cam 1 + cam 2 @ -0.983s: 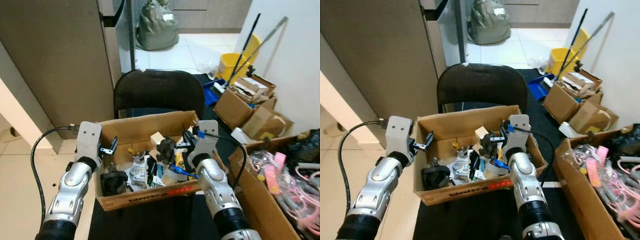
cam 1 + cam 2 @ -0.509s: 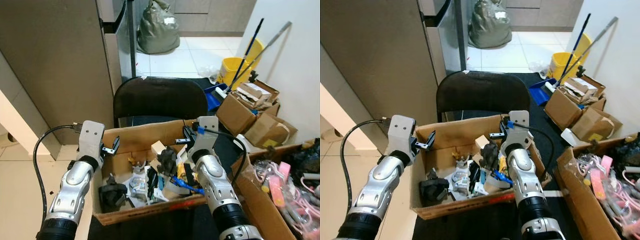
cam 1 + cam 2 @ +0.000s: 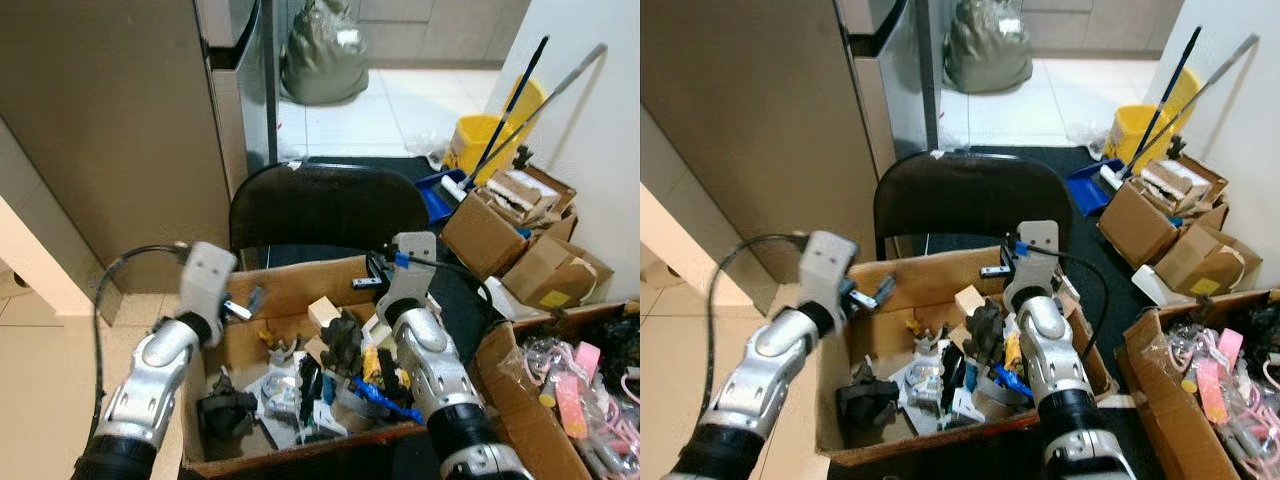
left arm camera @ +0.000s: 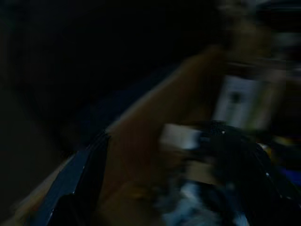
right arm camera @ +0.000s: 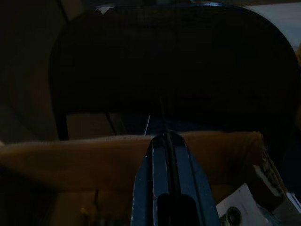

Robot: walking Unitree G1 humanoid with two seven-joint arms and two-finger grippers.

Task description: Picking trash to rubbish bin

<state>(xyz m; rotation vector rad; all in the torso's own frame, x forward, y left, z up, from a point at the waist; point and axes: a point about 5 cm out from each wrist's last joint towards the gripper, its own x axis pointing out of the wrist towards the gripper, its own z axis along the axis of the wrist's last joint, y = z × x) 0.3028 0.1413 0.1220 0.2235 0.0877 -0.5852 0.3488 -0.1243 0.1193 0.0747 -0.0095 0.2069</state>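
Two silver arms reach over an open cardboard box [image 3: 300, 290] that sits in front of a black chair [image 3: 330, 205], its long side running left to right across the head views. The left gripper [image 3: 248, 303] hovers over the box's left end, just inside its back wall; its two black fingers [image 4: 80, 181] stand well apart in the blurred left wrist view, released and holding nothing.

The box holds a jumble of trash: a black crumpled lump [image 3: 225, 415] in its left front corner, white scraps of packaging [image 3: 275, 385] in the middle, a small pale block [image 3: 323, 311] near the back wall, a dark bunched item [image 3: 343, 343] beside the right arm, and blue and yellow bits [image 3: 385, 385] toward the right. None of it lies along a clear line; the pieces point every way.

The right gripper [image 3: 372, 282] sits at the back wall near the box's right end. Its fingers [image 5: 165, 174] press together in the right wrist view, clenched on nothing, pointing at the chair's backrest.

Farther right, smaller cardboard boxes [image 3: 500, 215] hold paper scraps, a yellow mop bucket [image 3: 485, 140] stands against the wall with long handles leaning in front of it, and a box of pink items [image 3: 570, 385] sits at the edge. A grey-green sack [image 3: 322, 55] rests on the tiled floor beyond.
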